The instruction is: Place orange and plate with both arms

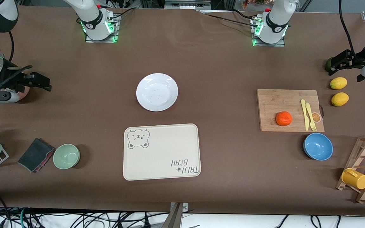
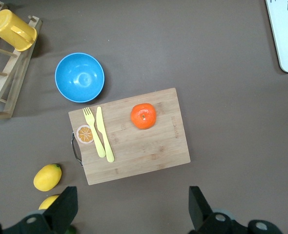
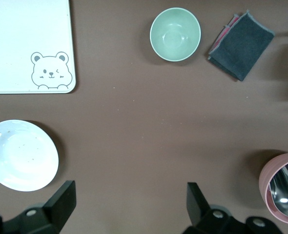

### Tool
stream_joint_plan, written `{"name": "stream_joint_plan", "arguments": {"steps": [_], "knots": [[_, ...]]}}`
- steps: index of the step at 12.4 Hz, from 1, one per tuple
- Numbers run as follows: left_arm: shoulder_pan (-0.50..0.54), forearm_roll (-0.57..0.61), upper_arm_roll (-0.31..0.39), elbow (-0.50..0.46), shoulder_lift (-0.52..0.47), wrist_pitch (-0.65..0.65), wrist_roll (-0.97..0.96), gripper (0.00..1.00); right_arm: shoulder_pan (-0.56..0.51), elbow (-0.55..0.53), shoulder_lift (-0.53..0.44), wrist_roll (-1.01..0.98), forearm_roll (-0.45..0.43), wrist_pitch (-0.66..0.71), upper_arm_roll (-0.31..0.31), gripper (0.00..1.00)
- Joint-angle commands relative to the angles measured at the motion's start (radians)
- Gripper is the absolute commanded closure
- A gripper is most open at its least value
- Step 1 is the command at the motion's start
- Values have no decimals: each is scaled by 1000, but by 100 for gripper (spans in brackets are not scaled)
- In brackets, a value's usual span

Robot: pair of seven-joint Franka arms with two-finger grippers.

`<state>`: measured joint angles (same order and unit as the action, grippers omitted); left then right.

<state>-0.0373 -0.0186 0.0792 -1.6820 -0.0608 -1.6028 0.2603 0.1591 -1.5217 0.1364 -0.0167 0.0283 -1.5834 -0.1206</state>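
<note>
The orange (image 1: pixel 284 118) lies on a wooden cutting board (image 1: pixel 274 101) toward the left arm's end of the table; it also shows in the left wrist view (image 2: pixel 143 116). The white plate (image 1: pixel 157 91) sits mid-table, farther from the front camera than the cream bear tray (image 1: pixel 162 152); it also shows in the right wrist view (image 3: pixel 21 155). My left gripper (image 1: pixel 344 68) is open and empty over bare table beside the lemons, its own view (image 2: pixel 133 209) showing both fingers wide apart. My right gripper (image 1: pixel 40 80) is open and empty over bare table (image 3: pixel 130 202) at the right arm's end.
Two lemons (image 1: pixel 338 83) lie near the board and a yellow knife and fork (image 1: pixel 308 114) lie on it. A blue bowl (image 1: pixel 318 146) and a wooden rack with a yellow cup (image 1: pixel 355 178) stand nearer the camera. A green bowl (image 1: pixel 66 156), grey cloth (image 1: pixel 36 155) and pink cup (image 3: pixel 283 187) are at the right arm's end.
</note>
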Motion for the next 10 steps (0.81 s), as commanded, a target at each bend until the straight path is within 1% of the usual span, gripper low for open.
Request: {"name": "stream_joint_plan", "arguments": {"steps": [1,10], "knots": [[4,2,1,10,-1,14,22,0,6,22,-1,15,-5,0,1,0],[4,2,1,10,-1,14,22,0,5,23,3,0,-4,-1,-2,0]]}}
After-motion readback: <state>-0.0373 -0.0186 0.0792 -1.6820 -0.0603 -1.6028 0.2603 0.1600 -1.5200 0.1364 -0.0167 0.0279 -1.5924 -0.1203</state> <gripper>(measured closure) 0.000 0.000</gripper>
